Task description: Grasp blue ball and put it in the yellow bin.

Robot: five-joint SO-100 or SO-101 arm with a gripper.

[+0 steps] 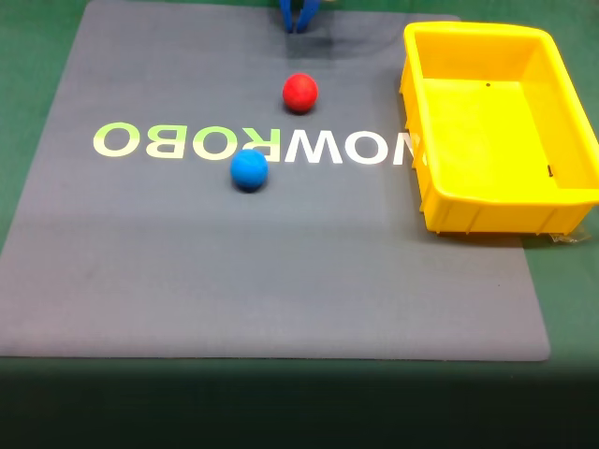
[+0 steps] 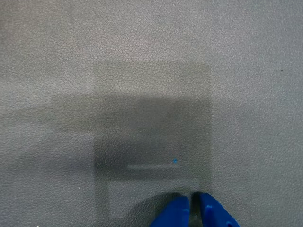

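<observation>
From where I stand, the claw (image 1: 299, 21) hangs at the far edge of the grey mat (image 1: 140, 281), its two blue tips drawn nearly together with just a sliver of gap and nothing between them; the wrist view shows them (image 2: 194, 210) over bare mat. In the fixed view the blue ball (image 1: 249, 169) sits at about seven o'clock from the claw, well apart from it, touching the white lettering (image 1: 253, 142) on the mat. The red ball (image 1: 300, 92) lies between, almost straight at six o'clock from the claw, so I judge the reach must pass beside it or over it. The yellow bin (image 1: 416, 131) stands empty at three o'clock from the blue ball.
</observation>
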